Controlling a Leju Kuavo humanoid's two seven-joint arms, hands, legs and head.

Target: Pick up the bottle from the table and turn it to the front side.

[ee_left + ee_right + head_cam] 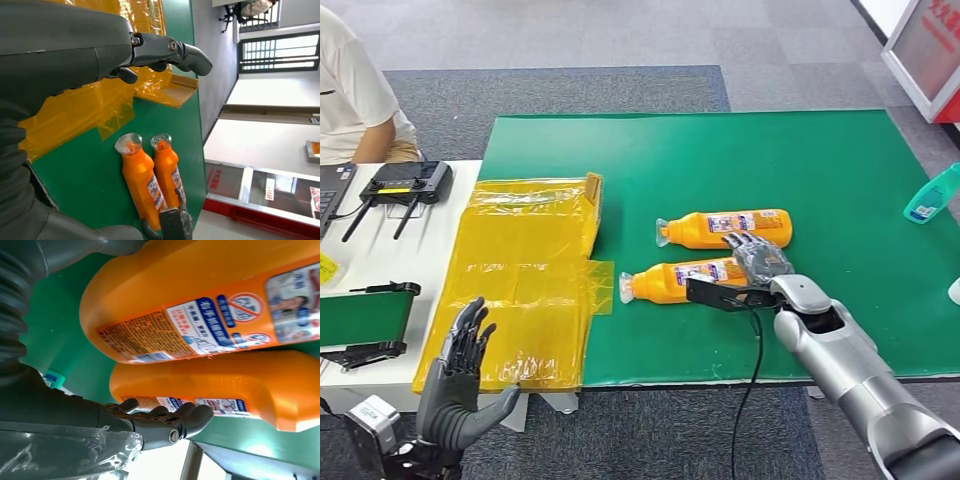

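Near bottle: lies flat on the green mat, easy to reach.
Right hand: over its base, maybe touching; grip unclear.
Left hand: fingers apart, empty, waiting.

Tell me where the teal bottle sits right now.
In the head view, the teal bottle lies at the green mat's far right edge, well apart from the two orange bottles at centre.

Grey carpet tiles across the floor, darker strip beside the green worktop. White side table at its left edge, a seated person behind. Red-and-white sign by the far right corner. Barred, bright window; pale walls.
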